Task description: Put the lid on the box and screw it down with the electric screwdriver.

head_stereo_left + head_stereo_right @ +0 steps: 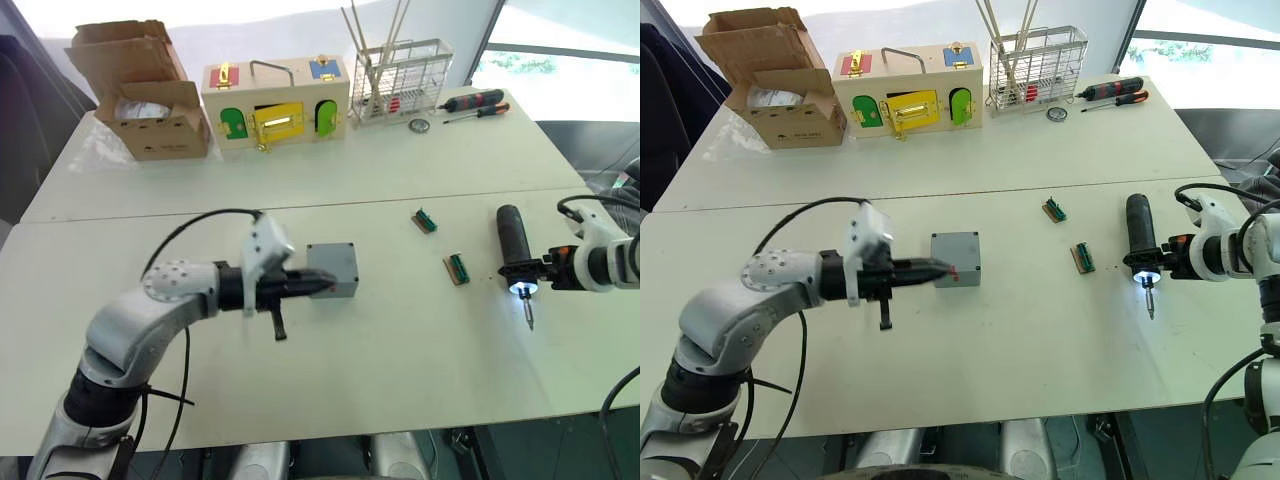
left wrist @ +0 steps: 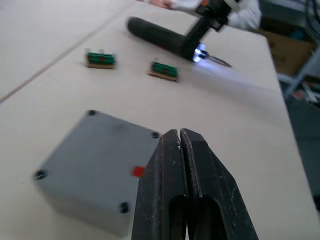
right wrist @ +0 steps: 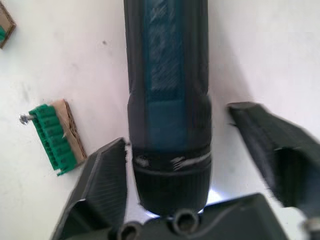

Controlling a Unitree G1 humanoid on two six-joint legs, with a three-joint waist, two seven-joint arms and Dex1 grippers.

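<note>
The grey box [image 1: 340, 285] stands near the middle of the white table, its side with the small red mark [image 2: 137, 171] towards my left gripper. The lid [image 2: 95, 150], with a screw hole in each corner, lies flat on top of it. My left gripper [image 1: 318, 284] is shut and empty, its tips [image 2: 180, 137] right at the marked side. Further right lies the electric screwdriver [image 1: 513, 238], a light glowing at its bit end. My right gripper [image 3: 175, 127] is open around its collar; one finger [image 3: 105, 175] touches it and the other [image 3: 270, 140] stands apart.
Two green terminal blocks [image 1: 425, 221] [image 1: 458, 268] lie between the box and the screwdriver. At the back stand a cardboard box [image 1: 145, 90], a wooden box with coloured latches [image 1: 276, 105] and a wire basket [image 1: 403, 80]. Hand screwdrivers [image 1: 478, 103] lie beside the basket.
</note>
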